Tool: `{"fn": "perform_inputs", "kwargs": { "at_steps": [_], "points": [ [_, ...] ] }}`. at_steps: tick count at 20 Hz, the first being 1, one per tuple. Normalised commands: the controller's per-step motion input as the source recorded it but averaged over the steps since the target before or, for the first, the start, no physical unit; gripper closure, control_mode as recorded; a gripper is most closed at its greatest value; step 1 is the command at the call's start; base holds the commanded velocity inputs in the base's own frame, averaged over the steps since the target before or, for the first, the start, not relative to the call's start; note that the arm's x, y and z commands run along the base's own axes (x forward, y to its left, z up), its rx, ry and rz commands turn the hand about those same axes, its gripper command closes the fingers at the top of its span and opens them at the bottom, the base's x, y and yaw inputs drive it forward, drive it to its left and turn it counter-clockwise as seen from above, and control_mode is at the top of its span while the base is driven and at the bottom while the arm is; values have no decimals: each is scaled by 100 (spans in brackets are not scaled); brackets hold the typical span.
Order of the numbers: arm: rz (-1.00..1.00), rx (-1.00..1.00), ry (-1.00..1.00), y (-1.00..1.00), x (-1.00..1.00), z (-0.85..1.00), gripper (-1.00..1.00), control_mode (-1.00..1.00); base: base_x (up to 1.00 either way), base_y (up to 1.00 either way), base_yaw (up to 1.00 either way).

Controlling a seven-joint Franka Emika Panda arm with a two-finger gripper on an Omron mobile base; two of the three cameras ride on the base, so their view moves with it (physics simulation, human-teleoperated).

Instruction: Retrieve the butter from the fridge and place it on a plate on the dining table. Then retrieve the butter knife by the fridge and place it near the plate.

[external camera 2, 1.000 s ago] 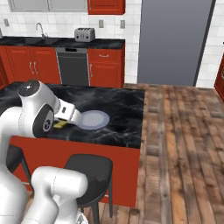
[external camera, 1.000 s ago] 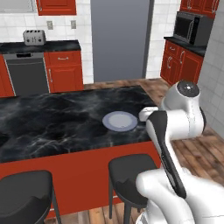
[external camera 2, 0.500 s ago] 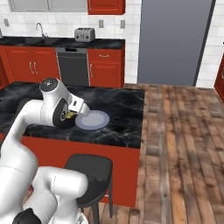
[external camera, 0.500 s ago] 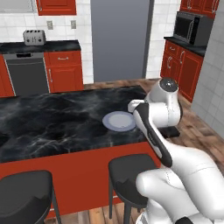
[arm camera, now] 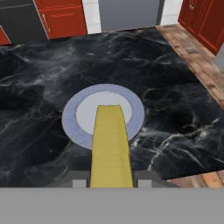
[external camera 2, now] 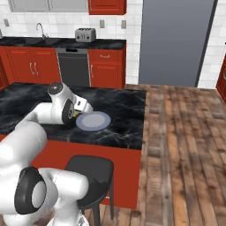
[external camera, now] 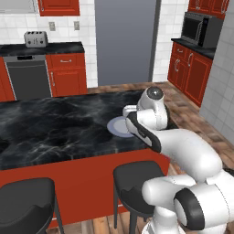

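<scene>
In the hand view, my gripper is shut on the butter, a pale-yellow stick that reaches forward over the near half of the plate. The blue-grey plate lies on the dining table, near its right end. From the right base view, the gripper hangs just left of the plate, and a bit of yellow butter shows at the hand. The grey fridge stands shut at the back. The butter knife is out of view.
Dark stools stand at the table's near side. Red cabinets with a toaster line the back wall, and a microwave sits at the right. Wood floor lies between the table and the fridge.
The arm has swung left across the table with the butter in its grip. The hand has gone from beside the table's right end to just over the plate.
</scene>
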Motion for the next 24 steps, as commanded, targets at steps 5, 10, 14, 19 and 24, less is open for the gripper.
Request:
{"fn": "perform_inputs", "kwargs": {
  "at_steps": [5, 10, 14, 19, 24],
  "points": [
    [-1, -2, 0, 2, 56, -32, 100, -100, 0, 0, 0],
    [0, 2, 1, 0, 14, -15, 100, -100, 0, 0, 0],
    [0, 1, 0, 0, 12, -31, 100, -100, 0, 0, 0],
    [-2, 0, 0, -2, 0, -46, 100, -100, 0, 0, 0],
    [-2, 0, 0, -1, 11, -47, 100, -100, 0, 0, 0]
  ]
}}
